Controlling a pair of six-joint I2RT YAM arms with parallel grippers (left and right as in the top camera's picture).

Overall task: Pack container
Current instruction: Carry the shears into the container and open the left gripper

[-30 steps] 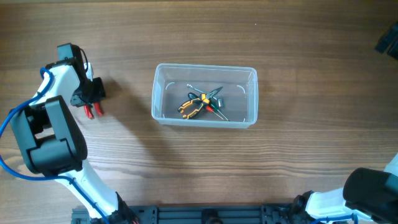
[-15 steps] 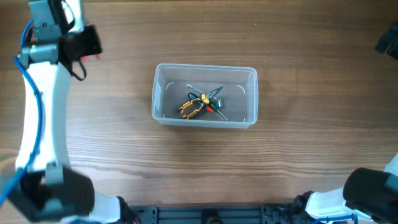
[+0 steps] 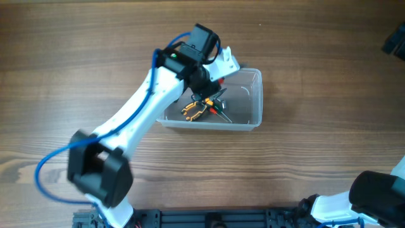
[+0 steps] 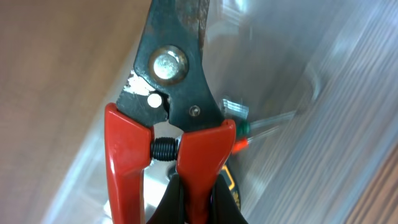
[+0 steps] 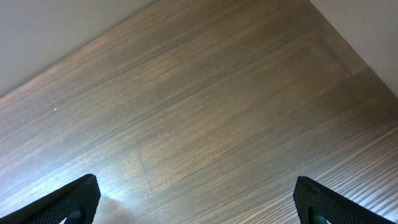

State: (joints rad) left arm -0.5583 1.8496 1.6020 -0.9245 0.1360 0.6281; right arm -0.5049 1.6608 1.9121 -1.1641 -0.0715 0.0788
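- Overhead: the container sits near the middle of the table, a little right of centre, with its long side running across the view.
- Orange-and-black pliers lie on its floor, and a thin tool marked with green and red crosses them.
- The left arm reaches up from the near-left edge to the container's far side. The left gripper hangs over the middle of that side, with a bit of red showing at it.
- Only the base of the right arm shows, at the lower right. Its gripper is out of this view.
- A dark object is cut off by the upper right edge.
- Left wrist: the cutters fill the view, with a black head, a pivot bolt and red handles. A small spring sits between the handles.
- The left gripper is clamped on the cutters, its dark fingers closing around the right-hand handle at the bottom edge.
- The clear container lies behind the cutters, and the thin tool shows its green-and-red end inside. Whether the cutters touch anything in there cannot be told.
- Right wrist: the right gripper hangs over bare table. Its two dark fingertips stand far apart with nothing between them.
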